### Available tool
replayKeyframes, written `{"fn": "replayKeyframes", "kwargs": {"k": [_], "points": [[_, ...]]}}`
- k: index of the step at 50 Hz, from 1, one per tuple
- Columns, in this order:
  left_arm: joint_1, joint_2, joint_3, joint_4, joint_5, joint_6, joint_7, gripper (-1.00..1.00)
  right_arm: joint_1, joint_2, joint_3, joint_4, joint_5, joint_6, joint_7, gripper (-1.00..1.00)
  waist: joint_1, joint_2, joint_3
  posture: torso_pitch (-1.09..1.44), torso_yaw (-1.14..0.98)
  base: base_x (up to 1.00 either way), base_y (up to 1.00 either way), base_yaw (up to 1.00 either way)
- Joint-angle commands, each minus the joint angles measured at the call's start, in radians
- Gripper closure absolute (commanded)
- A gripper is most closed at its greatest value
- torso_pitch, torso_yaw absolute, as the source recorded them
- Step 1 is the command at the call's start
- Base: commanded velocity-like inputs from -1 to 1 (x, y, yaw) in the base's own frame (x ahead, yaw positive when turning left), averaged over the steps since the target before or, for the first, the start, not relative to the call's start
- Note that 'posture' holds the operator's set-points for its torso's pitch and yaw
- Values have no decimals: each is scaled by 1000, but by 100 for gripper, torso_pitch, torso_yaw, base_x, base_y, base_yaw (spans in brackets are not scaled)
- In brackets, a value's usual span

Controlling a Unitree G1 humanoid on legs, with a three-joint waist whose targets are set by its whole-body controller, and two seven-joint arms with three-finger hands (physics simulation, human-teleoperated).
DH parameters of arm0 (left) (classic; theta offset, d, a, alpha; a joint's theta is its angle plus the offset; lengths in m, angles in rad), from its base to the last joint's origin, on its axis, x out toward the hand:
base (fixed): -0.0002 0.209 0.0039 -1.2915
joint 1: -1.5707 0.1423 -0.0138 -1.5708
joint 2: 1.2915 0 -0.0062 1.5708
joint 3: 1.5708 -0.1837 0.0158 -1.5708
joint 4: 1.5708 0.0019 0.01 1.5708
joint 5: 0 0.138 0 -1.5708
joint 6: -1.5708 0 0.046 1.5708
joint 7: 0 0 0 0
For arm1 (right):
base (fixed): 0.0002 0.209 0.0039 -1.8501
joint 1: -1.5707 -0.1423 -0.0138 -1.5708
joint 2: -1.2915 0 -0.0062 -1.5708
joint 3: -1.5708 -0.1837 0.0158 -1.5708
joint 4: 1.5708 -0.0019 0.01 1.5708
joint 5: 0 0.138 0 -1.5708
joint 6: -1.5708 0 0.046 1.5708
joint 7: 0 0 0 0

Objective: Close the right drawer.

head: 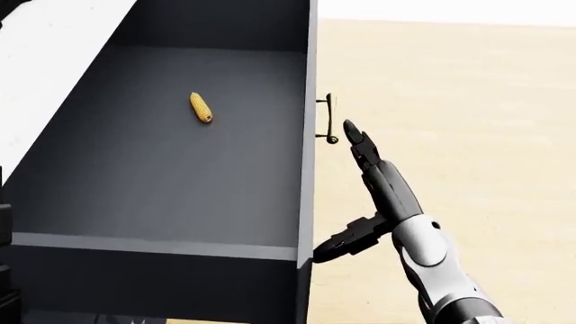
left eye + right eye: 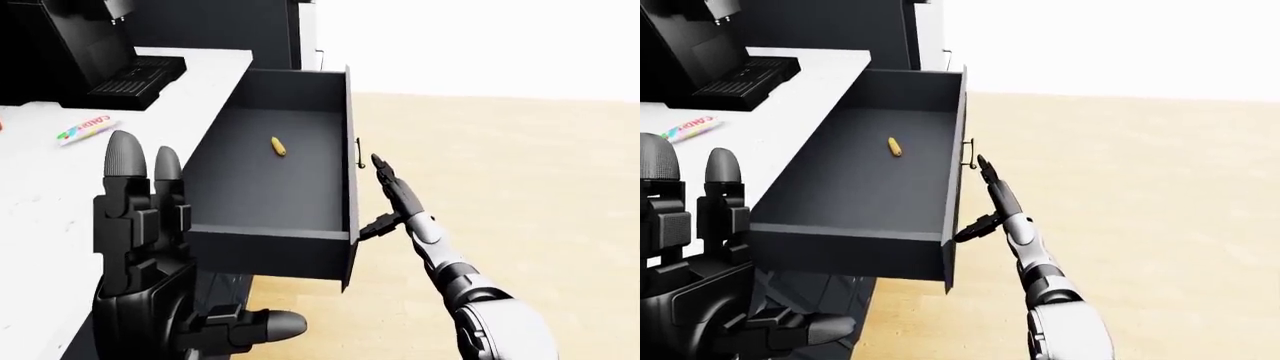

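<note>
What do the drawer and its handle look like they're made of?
Drawer: matte dark grey panels, probably painted wood or laminate, with flat, glare-free faces. Handle: a thin dark bar, likely metal judging by its slimness, though the render leaves that open.

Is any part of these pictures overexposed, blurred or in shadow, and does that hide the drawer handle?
Left-eye view: the wall at the top is a flat, featureless white; the drawer interior is evenly dark, yet the corn cob reads clearly. Head view: sharp, no blur; the handle stands out against the pale floor, beside the right hand. Right-eye view: the same even lighting, with no glare.
</note>
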Motion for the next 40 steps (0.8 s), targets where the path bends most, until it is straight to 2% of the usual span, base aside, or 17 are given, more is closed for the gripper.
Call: {"fn": "replayKeyframes", "kwargs": {"k": [1,40], "points": [[-6,0,0,-36,-2,-24,1,-100,-57,20,-6,-63,31,-65,13,-100,9,-1,-27,0,0,0,0,0],[-5,-1,2,-37,-6,-22,0,-100,-131,121,15,-36,-38,-41,12,-100,11,3,-25,0,0,0,0,0]]}}
